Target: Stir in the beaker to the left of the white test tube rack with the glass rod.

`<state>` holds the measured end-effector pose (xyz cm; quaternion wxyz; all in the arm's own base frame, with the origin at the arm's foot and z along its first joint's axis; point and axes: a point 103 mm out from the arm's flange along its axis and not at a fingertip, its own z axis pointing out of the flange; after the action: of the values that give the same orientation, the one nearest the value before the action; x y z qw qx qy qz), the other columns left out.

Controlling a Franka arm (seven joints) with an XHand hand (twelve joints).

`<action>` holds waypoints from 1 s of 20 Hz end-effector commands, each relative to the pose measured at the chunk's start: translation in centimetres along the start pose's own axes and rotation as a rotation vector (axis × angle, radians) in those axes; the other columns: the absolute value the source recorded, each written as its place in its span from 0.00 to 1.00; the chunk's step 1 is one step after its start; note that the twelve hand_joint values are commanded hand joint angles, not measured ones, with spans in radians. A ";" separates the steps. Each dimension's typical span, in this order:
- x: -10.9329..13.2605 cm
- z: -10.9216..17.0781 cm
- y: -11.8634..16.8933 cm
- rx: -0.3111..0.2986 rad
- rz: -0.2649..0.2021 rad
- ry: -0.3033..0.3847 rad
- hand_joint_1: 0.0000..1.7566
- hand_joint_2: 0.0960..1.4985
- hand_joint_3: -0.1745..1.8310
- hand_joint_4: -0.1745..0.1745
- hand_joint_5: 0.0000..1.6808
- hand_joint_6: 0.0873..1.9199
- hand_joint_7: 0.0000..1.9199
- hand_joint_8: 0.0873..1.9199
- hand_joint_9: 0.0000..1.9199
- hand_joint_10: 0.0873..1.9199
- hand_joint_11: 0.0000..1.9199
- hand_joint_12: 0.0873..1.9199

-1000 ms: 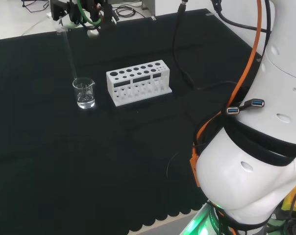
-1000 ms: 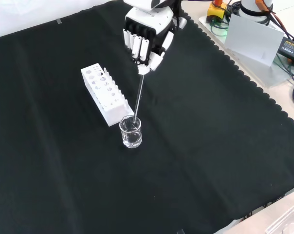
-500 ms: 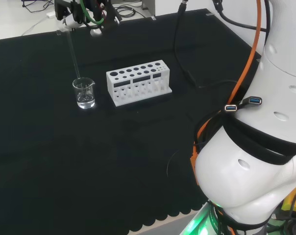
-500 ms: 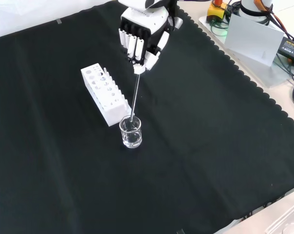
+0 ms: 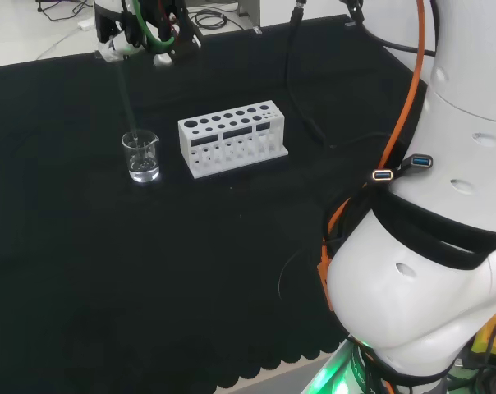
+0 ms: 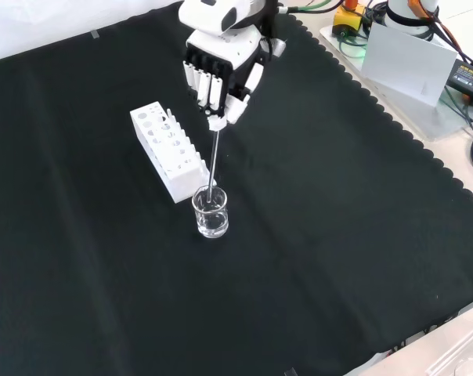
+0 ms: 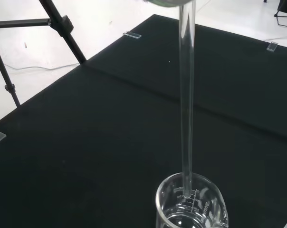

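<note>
the hand (image 6: 217,74) is pinching the glass rod (image 6: 213,160) by its top, tip just inside the beaker (image 6: 211,212), which sits mid-counter beside the white test tube rack (image 6: 167,150). the beaker's light and the rod's long, so a sideways swing could knock the rim and tip it, or lift the tip clear.

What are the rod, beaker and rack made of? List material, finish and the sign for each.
Rod: clear, glossy glass, cloth shows through.
Beaker: clear glass or plastic, printed scale, shiny rim.
Rack: opaque white, matte, likely plastic.
</note>
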<state>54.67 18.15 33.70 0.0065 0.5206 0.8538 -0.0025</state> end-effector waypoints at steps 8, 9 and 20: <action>-2.5 2.1 0.6 0.031 0.015 0.014 0.75 0.72 0.00 0.00 0.82 0.00 0.61 0.51 0.80 0.44 0.82 0.29; -2.5 2.4 0.6 0.036 0.012 0.010 0.75 0.72 0.00 0.00 0.82 0.00 0.61 0.51 0.80 0.44 0.82 0.29; -3.2 5.2 0.9 0.095 0.024 0.016 0.75 0.72 0.00 0.00 0.82 0.00 0.61 0.51 0.80 0.45 0.82 0.29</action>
<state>56.88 16.03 29.47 -0.0190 0.5265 0.8496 -0.0269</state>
